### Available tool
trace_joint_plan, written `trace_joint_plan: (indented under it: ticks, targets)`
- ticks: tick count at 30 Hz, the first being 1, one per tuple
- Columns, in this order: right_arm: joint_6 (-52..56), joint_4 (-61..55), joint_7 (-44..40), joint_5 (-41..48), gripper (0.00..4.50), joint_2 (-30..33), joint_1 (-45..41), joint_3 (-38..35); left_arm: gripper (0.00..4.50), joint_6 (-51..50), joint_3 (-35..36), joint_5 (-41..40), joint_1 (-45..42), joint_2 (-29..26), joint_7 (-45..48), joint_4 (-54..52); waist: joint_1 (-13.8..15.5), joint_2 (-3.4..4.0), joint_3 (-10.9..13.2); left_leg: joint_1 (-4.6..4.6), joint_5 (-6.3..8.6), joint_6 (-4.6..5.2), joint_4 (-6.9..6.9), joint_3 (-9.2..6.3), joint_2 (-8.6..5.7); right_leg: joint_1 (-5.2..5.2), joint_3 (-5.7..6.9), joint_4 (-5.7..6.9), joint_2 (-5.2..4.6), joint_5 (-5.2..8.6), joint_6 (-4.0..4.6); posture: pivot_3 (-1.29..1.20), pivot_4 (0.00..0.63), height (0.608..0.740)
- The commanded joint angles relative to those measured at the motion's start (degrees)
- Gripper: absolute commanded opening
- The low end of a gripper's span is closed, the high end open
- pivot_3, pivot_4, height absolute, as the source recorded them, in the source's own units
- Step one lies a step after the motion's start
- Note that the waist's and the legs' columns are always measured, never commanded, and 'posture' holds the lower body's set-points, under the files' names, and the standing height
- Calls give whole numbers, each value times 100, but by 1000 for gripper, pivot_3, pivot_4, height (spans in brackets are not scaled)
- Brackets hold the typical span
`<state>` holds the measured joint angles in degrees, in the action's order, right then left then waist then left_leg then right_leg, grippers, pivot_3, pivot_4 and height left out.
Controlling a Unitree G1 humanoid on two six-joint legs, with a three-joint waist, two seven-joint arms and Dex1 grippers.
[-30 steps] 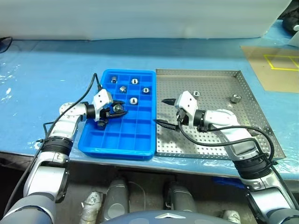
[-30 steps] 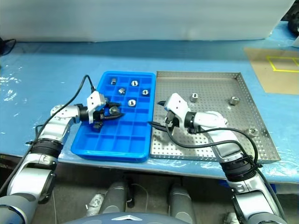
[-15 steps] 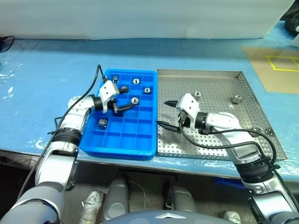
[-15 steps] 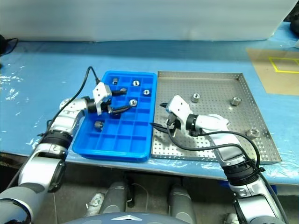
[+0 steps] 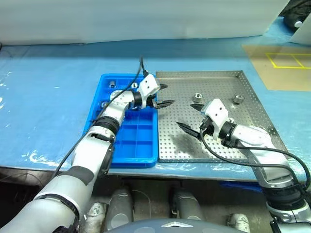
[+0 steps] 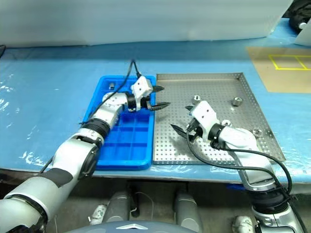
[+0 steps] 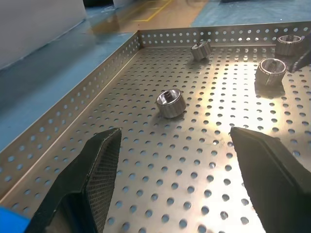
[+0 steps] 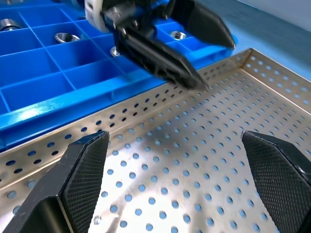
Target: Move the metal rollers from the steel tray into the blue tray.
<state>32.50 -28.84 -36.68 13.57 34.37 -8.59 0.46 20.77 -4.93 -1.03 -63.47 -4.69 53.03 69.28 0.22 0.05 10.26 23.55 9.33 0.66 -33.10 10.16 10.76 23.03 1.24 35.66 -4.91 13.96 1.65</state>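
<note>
you have four metal rollers (image 7: 171, 103) on the steel tray (image 5: 252, 145) in your left wrist view. the blue tray (image 5: 138, 145) lies just beside it, with at least three rollers showing in its compartments. your left gripper (image 5: 162, 95) hangs spread and empty over the steel tray's left edge; your right gripper (image 5: 190, 117) is spread wide, empty, above mid-tray.

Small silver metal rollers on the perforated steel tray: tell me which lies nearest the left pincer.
The lone roller straight ahead of the open left pincer; the others sit farther back.
</note>
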Motion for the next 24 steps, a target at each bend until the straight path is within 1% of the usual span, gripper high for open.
trace_joint_plan:
  ticks: [1, 4, 7, 10, 12, 18, 21, 24]
  targets:
    - [262, -744, 322, 61, 4500, 14, 419, -398, 3759, 13, 35, 153, -380, 385, -514, 275, -55, 1, -1, 0, 0, 0, 0, 0, 0, -2, 0, -1, 0, 0, 0, -563, 150, 740]
    - [499, -1183, 571, 73, 4500, -39, 817, -578, 3759, -91, -9, 315, -492, 750, -767, 487, -170, 1, -1, -1, 5, 8, -1, 0, -3, -8, -2, -13, -1, 0, 0, -613, 150, 740]
    - [664, -1472, 756, 74, 4500, -71, 1061, -677, 3759, -183, -84, 535, -517, 989, -1002, 615, -342, 1, -1, 0, 8, 14, -5, 1, -5, -10, -3, -23, 0, -1, -3, -660, 150, 740]
    - [820, -1727, 901, 106, 4500, -97, 1231, -786, 3759, -265, -182, 805, -534, 1188, -1525, 713, -513, 2, -1, 1, 9, 15, -7, 1, -4, -10, -5, -29, 3, 0, -6, -691, 150, 740]
    - [891, -1841, 985, 93, 4500, -106, 1350, -854, 3759, -294, -190, 884, -524, 1336, -1655, 737, -609, 3, -2, 2, 10, 15, -9, 0, -3, -12, -4, -35, 6, 1, -9, -709, 150, 740]
    - [1031, -2082, 1190, 111, 4500, -156, 1477, -983, 3759, -265, -229, 1063, -453, 1684, -1825, 759, -935, 6, -3, 11, 22, 38, -11, -4, -6, -32, 1, -86, 8, -9, -26, -739, 150, 740]
    - [923, -1790, 1501, -158, 4500, -194, 1338, -1153, 3759, -226, -120, 981, -453, 1724, -1715, 727, -1061, 6, -3, 25, 32, 54, -18, -5, -16, -32, 8, -97, -3, -9, -27, -734, 150, 740]
    - [736, -1378, 1683, -222, 4500, -337, 1200, -1328, 3759, -144, 140, 693, -441, 1650, -1345, 644, -1170, 5, -3, 34, 43, 74, -27, -5, -33, -32, 10, -101, -17, -9, -27, -698, 150, 740]
